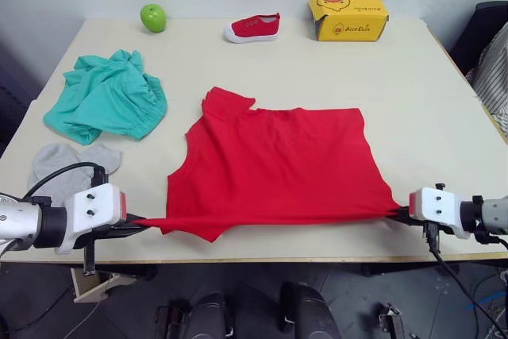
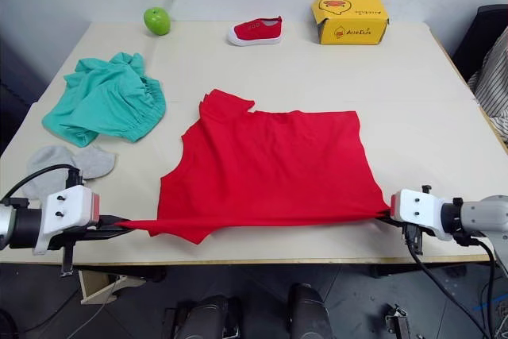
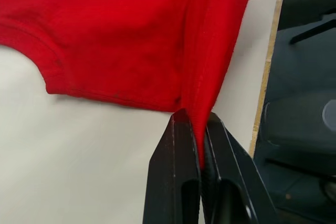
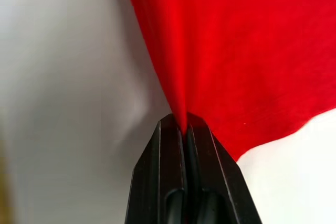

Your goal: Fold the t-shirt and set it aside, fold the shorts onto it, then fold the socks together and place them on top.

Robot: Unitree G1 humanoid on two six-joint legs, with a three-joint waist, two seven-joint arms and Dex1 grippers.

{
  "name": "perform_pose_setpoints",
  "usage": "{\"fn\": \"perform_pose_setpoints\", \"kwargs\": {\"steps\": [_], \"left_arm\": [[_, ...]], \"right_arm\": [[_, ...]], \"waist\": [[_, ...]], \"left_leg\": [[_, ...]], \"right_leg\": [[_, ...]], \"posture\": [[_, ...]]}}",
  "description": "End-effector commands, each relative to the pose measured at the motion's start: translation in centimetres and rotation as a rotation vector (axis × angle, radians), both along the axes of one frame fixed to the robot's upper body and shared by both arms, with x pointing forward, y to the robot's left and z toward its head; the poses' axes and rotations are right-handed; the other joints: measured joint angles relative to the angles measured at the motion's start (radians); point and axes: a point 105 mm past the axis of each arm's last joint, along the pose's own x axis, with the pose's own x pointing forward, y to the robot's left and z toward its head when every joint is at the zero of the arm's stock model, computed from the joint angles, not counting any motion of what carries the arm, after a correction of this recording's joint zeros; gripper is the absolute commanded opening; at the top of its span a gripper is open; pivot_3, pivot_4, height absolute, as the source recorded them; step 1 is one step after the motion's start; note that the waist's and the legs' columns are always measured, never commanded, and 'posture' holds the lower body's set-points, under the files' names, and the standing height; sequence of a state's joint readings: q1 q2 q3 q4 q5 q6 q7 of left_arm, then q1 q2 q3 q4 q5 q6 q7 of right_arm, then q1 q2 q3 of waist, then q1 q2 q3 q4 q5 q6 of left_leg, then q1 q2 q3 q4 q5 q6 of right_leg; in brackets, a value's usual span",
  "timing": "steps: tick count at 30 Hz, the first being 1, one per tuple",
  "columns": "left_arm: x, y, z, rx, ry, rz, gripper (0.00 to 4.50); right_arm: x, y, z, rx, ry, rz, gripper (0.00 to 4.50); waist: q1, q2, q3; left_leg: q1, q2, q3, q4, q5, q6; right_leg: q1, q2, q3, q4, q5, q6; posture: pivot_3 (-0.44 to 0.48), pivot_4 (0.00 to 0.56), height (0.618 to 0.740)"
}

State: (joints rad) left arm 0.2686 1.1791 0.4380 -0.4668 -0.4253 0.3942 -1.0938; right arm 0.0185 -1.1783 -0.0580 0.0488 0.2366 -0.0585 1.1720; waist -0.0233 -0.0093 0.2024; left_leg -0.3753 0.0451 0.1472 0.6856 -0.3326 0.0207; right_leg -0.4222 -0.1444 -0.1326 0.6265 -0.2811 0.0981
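You have the t-shirt spread flat at the middle of the bench, and both tools are on its near edge. Your left tool sits at about 7 o'clock from the shirt's centre, its two black fingers pressed together on a stretched corner of red cloth; the wrist view shows the fabric running straight down between them. Your right tool is at about 4 o'clock, at the other near corner, likewise pinching the red cloth, with the hem pulled into a point where it enters the fingers. Between the two grips the near edge of the shirt is drawn taut in a nearly straight line along the front edge of the bench. One sleeve pokes up at the shirt's 11 o'clock corner.

The shorts lie bunched at about 10 o'clock from the shirt, apart from it, with the gathered waistband toward the shirt. The socks lie at about 9 o'clock, just in front of the shorts and close to your left arm, overlapping each other.

Along the far side of the bench you can see a green apple at 11 o'clock, a red shoe with a white sole at 12 o'clock, and a yellow box at 1 o'clock, all well apart from the garments.
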Motion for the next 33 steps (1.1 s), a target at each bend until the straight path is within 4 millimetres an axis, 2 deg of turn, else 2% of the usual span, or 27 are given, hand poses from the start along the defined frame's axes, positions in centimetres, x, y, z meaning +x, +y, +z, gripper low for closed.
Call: {"fn": "perform_pose_setpoints", "kwargs": {"steps": [1,5,10,14,22,27,33], "left_arm": [[0.1,-0.1,0.5,-0.003,-0.004,0.008,0.03],[0.3,-0.9,0.7,-0.019,-0.006,-0.022,0.03],[1.1,-1.5,1.5,-0.041,0.000,-0.081,0.03],[2.2,-1.8,1.5,-0.025,0.036,-0.149,0.03],[5.9,-2.5,0.2,-0.047,0.148,-0.248,0.03],[9.1,-3.1,-0.1,-0.068,0.157,-0.234,0.03],[10.6,-2.9,-0.9,-0.093,0.192,-0.177,0.03]], "right_arm": [[-1.1,-0.8,-0.1,-0.020,0.083,-0.042,0.00],[-1.8,-1.1,-0.4,-0.022,0.095,-0.062,0.00],[-2.4,-0.3,0.2,0.100,0.102,-0.043,0.00],[-2.6,-0.5,0.5,0.143,0.142,-0.059,0.00],[-2.1,-0.7,0.5,0.221,0.298,-0.111,0.00],[-1.1,-0.2,1.5,0.327,0.376,-0.184,0.00],[0.0,1.0,2.4,0.420,0.382,-0.218,0.00]], "waist": [[0.002,0.000,0.000],[0.006,-0.001,0.000],[0.020,-0.001,0.000],[0.023,-0.001,0.000],[0.022,0.000,-0.001],[0.022,-0.001,-0.001],[0.021,-0.001,-0.001]], "left_leg": [[0.000,0.000,0.000,0.000,0.000,0.000],[0.000,0.000,0.001,0.000,0.000,0.000],[0.001,0.000,0.001,0.000,0.000,0.000],[0.001,0.000,0.002,0.000,0.000,0.000],[0.001,-0.001,0.004,0.000,0.000,-0.001],[-0.001,-0.001,0.005,0.004,0.000,-0.001],[-0.001,0.001,0.005,0.006,-0.001,-0.002]], "right_leg": [[0.000,0.000,0.000,0.000,0.000,0.000],[0.000,0.000,0.001,0.000,0.000,0.000],[0.000,0.000,0.001,0.000,0.000,0.000],[0.000,0.001,0.002,0.000,0.000,0.000],[-0.001,0.004,0.004,0.002,0.000,0.000],[-0.001,0.008,0.004,0.002,0.001,0.001],[-0.002,0.009,0.006,0.002,0.001,0.000]], "posture": [[0.000,0.150,0.740],[0.000,0.150,0.740],[0.000,0.150,0.740],[0.000,0.150,0.740],[0.000,0.150,0.740],[0.000,0.150,0.740],[0.000,0.150,0.740]]}}
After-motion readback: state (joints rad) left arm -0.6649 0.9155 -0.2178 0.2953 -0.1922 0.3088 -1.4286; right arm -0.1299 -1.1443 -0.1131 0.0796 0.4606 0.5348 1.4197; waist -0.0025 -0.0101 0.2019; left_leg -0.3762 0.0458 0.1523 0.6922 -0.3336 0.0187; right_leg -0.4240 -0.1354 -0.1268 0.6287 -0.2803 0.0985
